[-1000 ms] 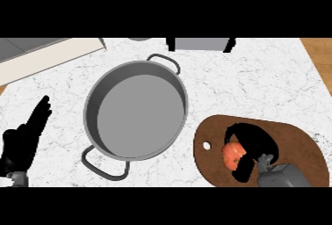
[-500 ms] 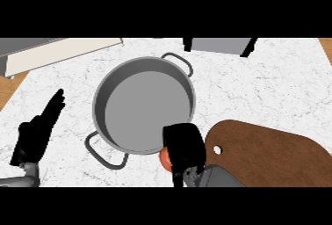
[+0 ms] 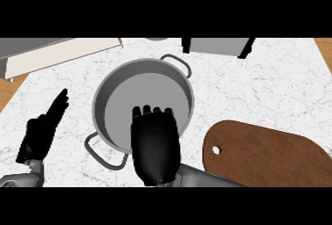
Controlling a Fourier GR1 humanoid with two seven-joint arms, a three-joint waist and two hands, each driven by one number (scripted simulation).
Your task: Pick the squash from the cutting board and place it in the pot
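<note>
The black right hand (image 3: 154, 147) hangs back-up over the round grey metal pot (image 3: 152, 85); I cannot tell its grip. The black left hand (image 3: 42, 132) rests open at the left.

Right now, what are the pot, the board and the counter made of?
The pot looks like metal: plain grey, smooth and dull, with thin loop handles. The board looks like wood: brown with faint streaks like grain, and a small round hole near one end. The counter looks like marble or a similar stone: white with thin grey veins, though it could be a printed surface.
</note>
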